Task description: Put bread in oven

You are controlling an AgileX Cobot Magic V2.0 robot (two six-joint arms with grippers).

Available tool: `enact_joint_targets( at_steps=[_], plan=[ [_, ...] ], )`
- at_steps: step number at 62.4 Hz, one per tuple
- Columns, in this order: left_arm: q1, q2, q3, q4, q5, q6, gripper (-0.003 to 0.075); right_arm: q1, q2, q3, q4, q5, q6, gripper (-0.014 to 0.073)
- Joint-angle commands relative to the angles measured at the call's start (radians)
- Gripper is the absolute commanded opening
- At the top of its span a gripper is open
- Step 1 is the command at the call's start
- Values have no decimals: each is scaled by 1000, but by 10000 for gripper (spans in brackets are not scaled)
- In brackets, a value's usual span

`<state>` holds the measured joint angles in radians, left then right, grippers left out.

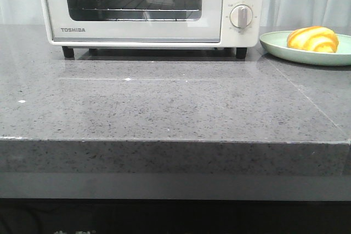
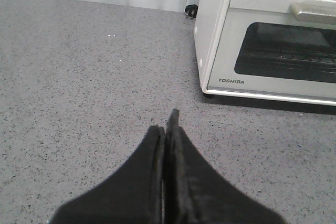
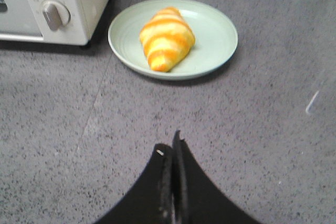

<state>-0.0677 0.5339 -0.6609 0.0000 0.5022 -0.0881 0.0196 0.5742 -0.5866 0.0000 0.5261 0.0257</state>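
The bread (image 1: 312, 39), a glossy yellow and orange striped roll, lies on a pale green plate (image 1: 274, 45) at the back right of the counter; it also shows in the right wrist view (image 3: 166, 38). The cream-white Toshiba oven (image 1: 148, 31) stands at the back with its glass door closed; it also shows in the left wrist view (image 2: 273, 40). My left gripper (image 2: 167, 121) is shut and empty, over bare counter short of the oven's left corner. My right gripper (image 3: 170, 145) is shut and empty, some way short of the plate. Neither gripper shows in the front view.
The grey speckled stone counter (image 1: 164, 102) has its front edge near the camera. The oven's dial knobs (image 1: 241, 16) face forward beside the plate. A pale curtain hangs behind. A black oven foot (image 2: 191, 10) shows at the oven's rear.
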Motion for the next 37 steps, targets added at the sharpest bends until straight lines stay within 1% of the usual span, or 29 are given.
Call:
enact_joint_targets(
  at_steps=[1, 9, 14, 17, 19, 20, 23, 24, 31, 33, 35, 37],
  plan=[
    [3, 12, -36, -8, -75, -4, -18, -8, 23, -38, -8, -52, -7, -118],
    [3, 12, -36, -8, -75, -4, -18, -8, 24, -38, -9, -50, -7, -116],
    [3, 12, -36, -8, -75, -4, -18, -8, 24, -38, -9, -44, -7, -76],
    [3, 12, -36, -8, -73, -4, -18, -8, 24, -38, -9, -40, -7, -6],
    [3, 12, -36, -8, -72, -4, -18, -8, 24, -38, -9, -40, -7, 63],
    [3, 12, -36, -8, -71, -4, -18, -8, 24, -38, -9, -40, -7, 110],
    [3, 12, -36, -8, -69, -4, -18, -8, 24, -38, -9, -40, -7, 216],
    [3, 12, -36, -8, -70, -4, -18, -8, 24, -38, -9, -40, -7, 272],
    [-6, 12, -36, -8, -70, -4, -18, -8, 24, -38, -9, -40, -7, 527],
    [-17, 12, -36, -8, -73, -4, -18, -8, 24, -38, -9, -37, -7, 576],
    [-31, 12, -36, -8, -77, -4, -18, -8, 24, -38, -9, -37, -7, 607],
    [-45, 12, -36, -8, -81, -4, -18, -8, 24, -38, -9, -36, -7, 615]
  ],
)
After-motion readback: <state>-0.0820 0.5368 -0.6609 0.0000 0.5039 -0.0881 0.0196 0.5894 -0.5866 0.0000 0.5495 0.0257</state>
